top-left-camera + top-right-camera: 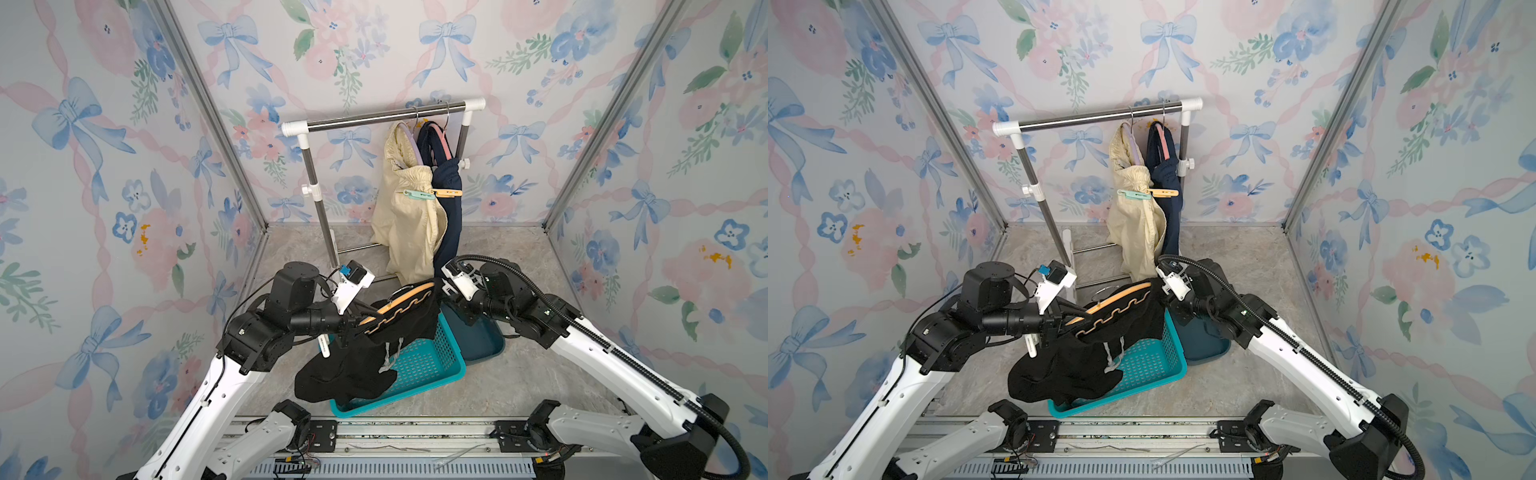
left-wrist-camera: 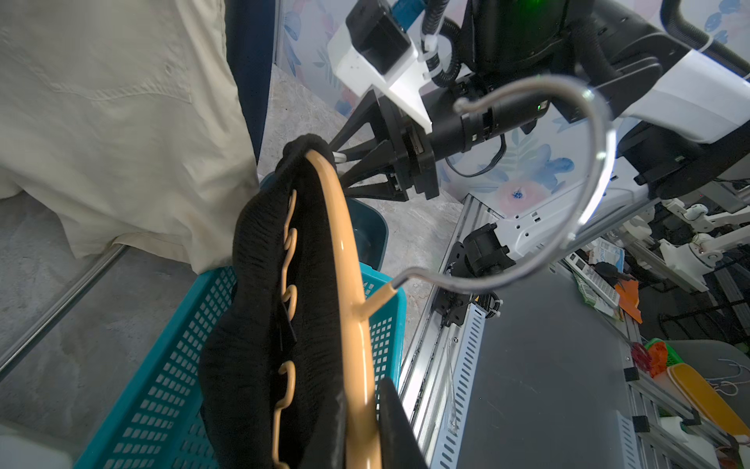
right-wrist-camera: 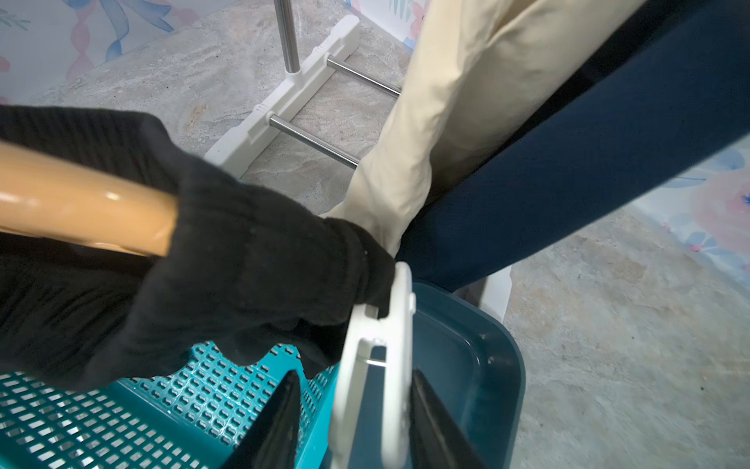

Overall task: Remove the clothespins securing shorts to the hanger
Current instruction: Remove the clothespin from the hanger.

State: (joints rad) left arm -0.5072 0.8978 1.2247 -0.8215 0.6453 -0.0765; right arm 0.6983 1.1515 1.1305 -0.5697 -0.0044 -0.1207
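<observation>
Black shorts [image 1: 365, 357] hang from an orange hanger [image 1: 399, 297] over the teal basket. My left gripper [image 2: 365, 410] is shut on the hanger's bar [image 2: 345, 264] near its left end. A white clothespin [image 3: 377, 365] clips the black fabric at the hanger's right end. My right gripper [image 3: 355, 375] straddles its handles, open; one finger touches it and the other stands apart. Another white clothespin [image 1: 324, 347] hangs at the hanger's left end. On the rack, cream shorts [image 1: 405, 216] carry a mint clothespin [image 1: 417, 194], and navy shorts [image 1: 451, 208] a light orange clothespin [image 1: 446, 192].
A perforated teal basket [image 1: 419, 365] sits under the black shorts, with a dark teal bin [image 1: 482, 345] to its right below my right gripper. The clothes rack [image 1: 374, 116] stands at the back, its white foot on the floor. Walls close in on three sides.
</observation>
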